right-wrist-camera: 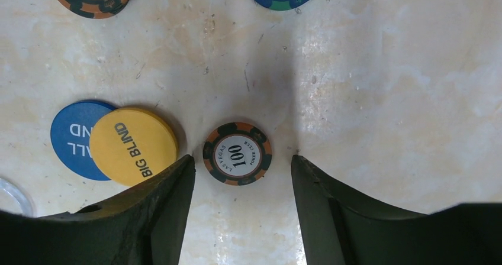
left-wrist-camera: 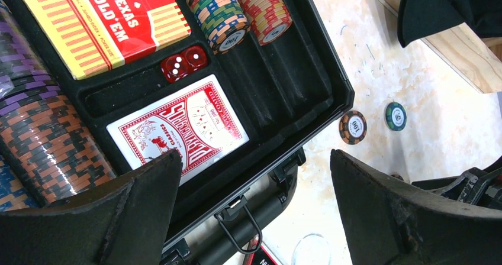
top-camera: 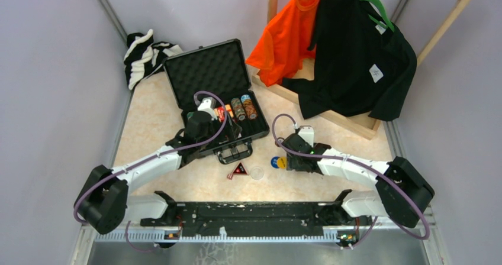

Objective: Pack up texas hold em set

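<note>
Chips as thin as this invite a slip: the right hand is closing, partly open and still empty, directly over a loose orange-and-black chip, which lies flat and face up on the bench, out beyond the handle side of the case, toward its right end. Closing on so low an edge, the fingers could, I judge, ride over it or flick it away. The yellow disc, just beside one finger and overlapping a blue disc, might get shoved too. The left hand is spread wide with nothing in it, above the case's front edge near the red card deck; dropping there could catch the rim. The case's long axis runs across the bench, slightly skewed, with the lid raised on the far side and the handle pointing toward the arm bases. The round chip has no long axis.
</note>
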`<control>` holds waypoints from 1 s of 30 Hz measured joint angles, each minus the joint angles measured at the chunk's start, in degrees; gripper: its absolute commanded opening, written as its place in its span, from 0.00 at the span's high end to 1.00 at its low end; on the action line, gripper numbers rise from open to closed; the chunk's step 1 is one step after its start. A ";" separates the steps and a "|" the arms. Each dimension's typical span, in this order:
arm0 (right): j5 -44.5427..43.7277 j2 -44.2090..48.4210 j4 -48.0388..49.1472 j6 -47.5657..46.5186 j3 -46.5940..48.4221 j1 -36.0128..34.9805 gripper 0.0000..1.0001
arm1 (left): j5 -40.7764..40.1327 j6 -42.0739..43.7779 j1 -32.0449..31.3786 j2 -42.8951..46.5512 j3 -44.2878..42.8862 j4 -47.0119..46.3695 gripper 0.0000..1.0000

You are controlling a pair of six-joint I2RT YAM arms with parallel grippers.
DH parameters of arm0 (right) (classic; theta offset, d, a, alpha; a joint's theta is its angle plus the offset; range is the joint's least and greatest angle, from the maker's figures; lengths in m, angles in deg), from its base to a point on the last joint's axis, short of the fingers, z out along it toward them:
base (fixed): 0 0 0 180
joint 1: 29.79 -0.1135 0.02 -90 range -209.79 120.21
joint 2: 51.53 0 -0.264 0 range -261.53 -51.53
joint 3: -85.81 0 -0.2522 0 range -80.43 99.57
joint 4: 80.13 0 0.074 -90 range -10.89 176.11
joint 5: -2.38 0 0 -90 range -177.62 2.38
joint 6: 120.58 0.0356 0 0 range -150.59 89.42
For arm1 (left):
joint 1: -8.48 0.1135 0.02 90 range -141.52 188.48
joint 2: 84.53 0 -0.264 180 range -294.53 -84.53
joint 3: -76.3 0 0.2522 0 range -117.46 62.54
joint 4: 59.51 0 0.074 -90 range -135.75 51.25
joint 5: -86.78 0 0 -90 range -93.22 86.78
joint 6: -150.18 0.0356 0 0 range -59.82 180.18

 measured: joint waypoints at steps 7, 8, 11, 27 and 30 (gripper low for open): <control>0.07 0.00 0.46 -0.72 0.00 0.00 0.48 | -0.02 0.00 0.00 -0.20 0.00 0.00 0.00; 0.09 0.00 0.46 -0.76 0.00 0.00 0.48 | 0.00 0.00 0.00 -0.20 0.00 0.00 0.00; 0.13 0.00 0.55 -0.76 0.00 0.00 0.48 | 0.00 0.00 0.00 -0.20 0.00 0.00 0.00; 0.35 -0.87 2.58 -1.86 -0.02 0.00 0.55 | 0.00 0.02 0.00 -0.20 0.00 0.00 0.00; 0.35 -0.90 2.58 -1.95 -0.02 0.00 0.56 | 0.00 0.02 0.00 -0.20 0.00 0.00 0.00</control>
